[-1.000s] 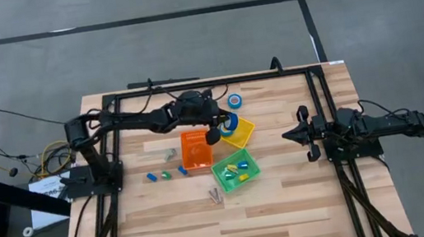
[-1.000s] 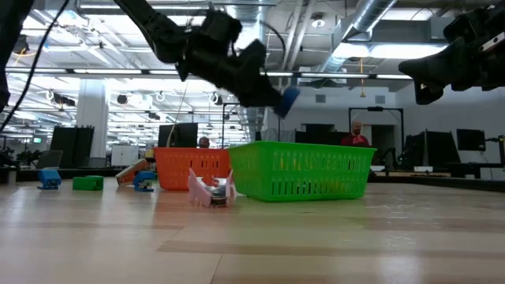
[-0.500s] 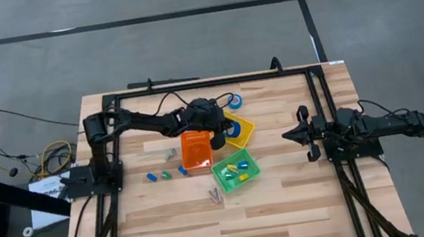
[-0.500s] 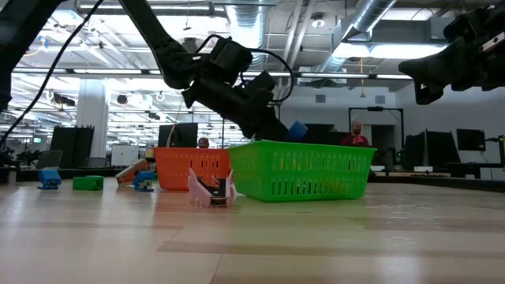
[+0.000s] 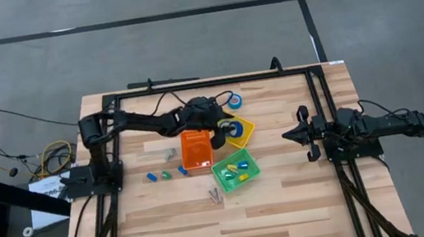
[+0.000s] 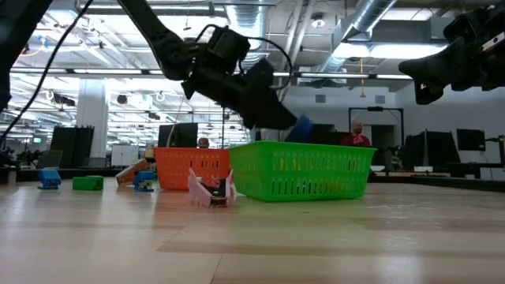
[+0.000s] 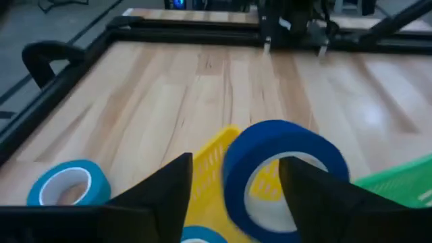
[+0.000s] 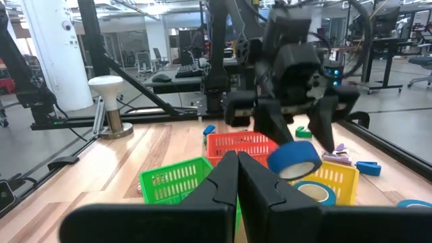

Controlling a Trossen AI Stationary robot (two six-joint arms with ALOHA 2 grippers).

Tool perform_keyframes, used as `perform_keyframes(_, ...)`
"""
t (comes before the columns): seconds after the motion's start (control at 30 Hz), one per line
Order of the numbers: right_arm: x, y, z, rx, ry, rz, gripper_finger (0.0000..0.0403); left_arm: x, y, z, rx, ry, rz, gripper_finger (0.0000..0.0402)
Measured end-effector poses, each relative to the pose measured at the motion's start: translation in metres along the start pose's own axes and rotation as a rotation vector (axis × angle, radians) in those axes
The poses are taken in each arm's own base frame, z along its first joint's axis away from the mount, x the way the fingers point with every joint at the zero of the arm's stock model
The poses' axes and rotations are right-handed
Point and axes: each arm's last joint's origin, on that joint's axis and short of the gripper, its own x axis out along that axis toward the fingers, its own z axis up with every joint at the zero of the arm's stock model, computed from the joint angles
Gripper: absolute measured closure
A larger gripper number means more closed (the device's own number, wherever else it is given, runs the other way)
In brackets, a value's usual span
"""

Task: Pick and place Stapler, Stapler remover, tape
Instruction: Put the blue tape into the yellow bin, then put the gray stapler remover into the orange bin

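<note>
Left wrist view: the left gripper has its two dark fingers spread. A roll of blue tape sits in the gap, up against one finger and clear of the other. The roll is tilted, with its white core turned partly toward the lens. Right wrist view, looking across the table: the same roll hangs just below the fingertips, apparently out of their grasp, so I judge it released and not gripped. Directly under it is the yellow bin, which already holds another blue roll. High view: the gripper reaches in from the orange bin's side and the roll is over about the middle of the yellow bin, inside the rim rather than beside it. The green bin lies just beyond, on the side toward the table's front. The relation that counts is that the tape lies straight down from the fingers with the bin beneath. A round roll has no long axis to line up, but its tilt means it may land on edge and roll against the wall. One more roll lies flat on the table, beside the yellow bin on its far side. The left arm is much the nearer to it. The right gripper is clenched and empty, parked well apart at its own side of the table. Small blue and green items lie on the wood on the orange bin's outer side, too small to name.
</note>
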Motion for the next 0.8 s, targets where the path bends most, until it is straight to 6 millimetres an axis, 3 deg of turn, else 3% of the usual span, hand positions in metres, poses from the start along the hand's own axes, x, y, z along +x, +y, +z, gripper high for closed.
perform_keyframes(0.23,0.000,0.000,0.000,0.000,0.000,0.000,0.0402,-0.017,-0.001,0.024,0.013,-0.069,0.000,0.0161)
perform_keyframes(0.6,0.000,0.000,0.000,0.000,0.000,0.000,0.0402,-0.022,-0.005,0.027,0.007,-0.050,-0.010,0.0160)
perform_keyframes(0.8,0.000,0.000,0.000,0.000,0.000,0.000,0.0402,-0.048,-0.010,0.045,0.004,-0.022,-0.017,0.0160)
